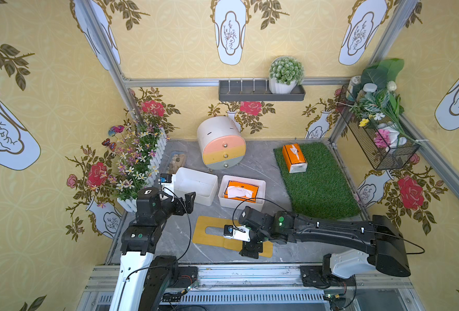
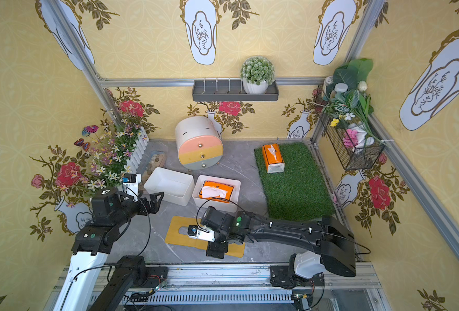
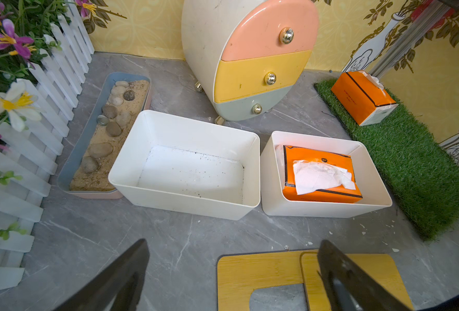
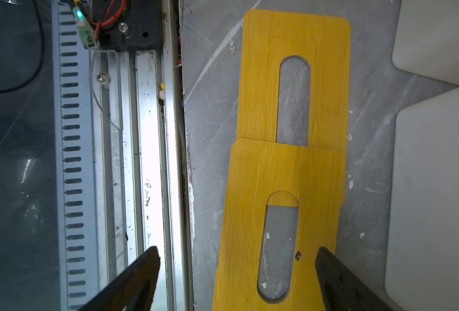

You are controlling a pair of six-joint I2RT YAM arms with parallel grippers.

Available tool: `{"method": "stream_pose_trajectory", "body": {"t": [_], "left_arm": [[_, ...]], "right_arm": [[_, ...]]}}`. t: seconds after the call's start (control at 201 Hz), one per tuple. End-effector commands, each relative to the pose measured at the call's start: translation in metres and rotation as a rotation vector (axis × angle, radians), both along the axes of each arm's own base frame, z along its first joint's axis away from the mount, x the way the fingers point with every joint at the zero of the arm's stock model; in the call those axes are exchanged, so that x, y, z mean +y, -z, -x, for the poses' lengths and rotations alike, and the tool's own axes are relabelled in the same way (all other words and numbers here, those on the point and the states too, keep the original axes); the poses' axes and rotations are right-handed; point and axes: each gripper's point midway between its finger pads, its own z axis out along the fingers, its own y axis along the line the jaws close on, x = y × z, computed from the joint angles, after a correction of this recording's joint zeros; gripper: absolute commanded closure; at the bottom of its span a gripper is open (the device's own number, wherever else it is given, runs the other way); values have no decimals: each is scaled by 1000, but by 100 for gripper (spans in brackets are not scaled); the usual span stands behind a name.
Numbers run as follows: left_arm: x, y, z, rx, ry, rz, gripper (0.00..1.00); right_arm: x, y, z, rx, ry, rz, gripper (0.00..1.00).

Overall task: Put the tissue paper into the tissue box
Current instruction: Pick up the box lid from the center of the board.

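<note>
An orange tissue paper pack [image 1: 241, 190] [image 3: 319, 175], with a crumpled white sheet on top, lies inside the right-hand white tissue box [image 1: 261, 194] [image 3: 274, 188]. The white box to its left [image 1: 196, 185] [image 3: 190, 172] holds nothing. Another orange pack [image 1: 294, 158] [image 2: 272, 157] lies on the green grass mat [image 1: 322, 188]. Two slotted bamboo lids [image 1: 209, 231] [image 4: 244, 215] lie overlapped on the table in front of the boxes. My right gripper [image 1: 250, 251] [image 4: 237, 250] points down over the upper lid, open and empty. My left gripper [image 1: 189, 202] [image 3: 233, 243] hovers open beside the empty box's front corner.
A round drawer cabinet [image 1: 221, 142] stands behind the boxes. A tray of sand and stones [image 3: 107, 134] and a white fence planter with flowers [image 1: 142, 159] line the left side. A metal rail [image 4: 147, 161] runs along the table's front edge.
</note>
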Motion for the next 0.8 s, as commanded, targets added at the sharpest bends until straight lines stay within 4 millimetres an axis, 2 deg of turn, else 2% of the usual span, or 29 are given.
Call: {"method": "stream_pose_trajectory", "body": {"t": [0.0, 0.329, 0.792], "left_arm": [[-1, -1, -2, -13, 9, -3, 0], [-2, -1, -2, -9, 15, 0, 0], [-3, 0, -3, -4, 18, 0, 0]], "right_arm": [[0, 11, -7, -8, 74, -5, 10], [-15, 48, -3, 8, 99, 46, 12], [-11, 73, -6, 62, 92, 69, 23]]}}
